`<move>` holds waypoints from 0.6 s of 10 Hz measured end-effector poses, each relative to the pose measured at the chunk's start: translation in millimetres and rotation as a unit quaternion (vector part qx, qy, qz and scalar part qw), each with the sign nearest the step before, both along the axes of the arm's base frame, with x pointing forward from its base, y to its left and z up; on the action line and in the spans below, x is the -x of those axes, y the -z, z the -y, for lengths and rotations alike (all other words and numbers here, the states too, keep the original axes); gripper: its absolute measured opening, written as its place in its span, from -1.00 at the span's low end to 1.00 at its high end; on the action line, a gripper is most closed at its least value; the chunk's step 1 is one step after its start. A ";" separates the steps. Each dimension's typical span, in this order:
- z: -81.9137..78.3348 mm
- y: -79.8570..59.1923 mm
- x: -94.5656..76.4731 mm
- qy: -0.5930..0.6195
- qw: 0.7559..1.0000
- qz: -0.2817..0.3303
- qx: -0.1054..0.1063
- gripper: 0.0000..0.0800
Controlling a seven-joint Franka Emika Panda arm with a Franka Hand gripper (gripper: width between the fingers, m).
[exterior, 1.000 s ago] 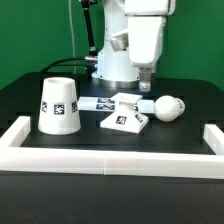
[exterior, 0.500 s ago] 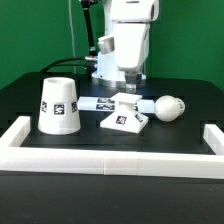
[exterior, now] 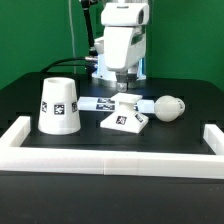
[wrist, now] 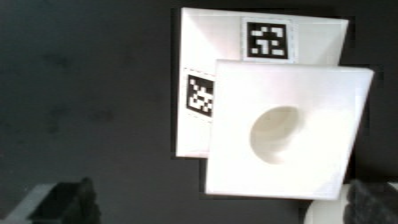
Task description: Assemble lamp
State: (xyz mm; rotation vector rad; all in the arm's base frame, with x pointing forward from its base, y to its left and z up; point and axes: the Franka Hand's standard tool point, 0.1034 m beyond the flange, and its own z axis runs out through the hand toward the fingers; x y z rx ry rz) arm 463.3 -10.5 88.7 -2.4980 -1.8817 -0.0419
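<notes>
Item inspected: the lamp base [exterior: 125, 120], a white waisted stand with tags on its faces. It lies near the middle of the black table [exterior: 25, 95]. In the exterior view the lamp shade [exterior: 58, 105] stands at nine o'clock from it, well apart. The bulb [exterior: 165, 106] lies on its side at two o'clock, close by. The marker board [exterior: 100, 103] lies at eleven o'clock, just beside the base; contact cannot be confirmed.

End effector: the gripper [exterior: 124, 86] hangs directly above the base. In the wrist view its fingertips [wrist: 63, 205] sit at opposite edges of the frame, spread wide, with nothing held between them.

Handling assessment: the base looks rigid, light and smooth-sided, so it is likely to slide on the table if nudged off centre. The oval socket hole [wrist: 276, 132] marks its middle. The soundest hold appears to be across the two long parallel edges, level with that hole, with the jaws square to the sides.

Risk: a skewed closure could spin the part toward the bulb.
</notes>
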 end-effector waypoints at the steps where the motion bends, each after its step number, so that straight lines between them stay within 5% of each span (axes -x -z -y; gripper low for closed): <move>1: 0.0 0.2 0.1 0.000 1.000 0.000 0.000 0.75; 6: 6.2 17.8 2.8 0.043 0.999 0.005 -0.001 0.75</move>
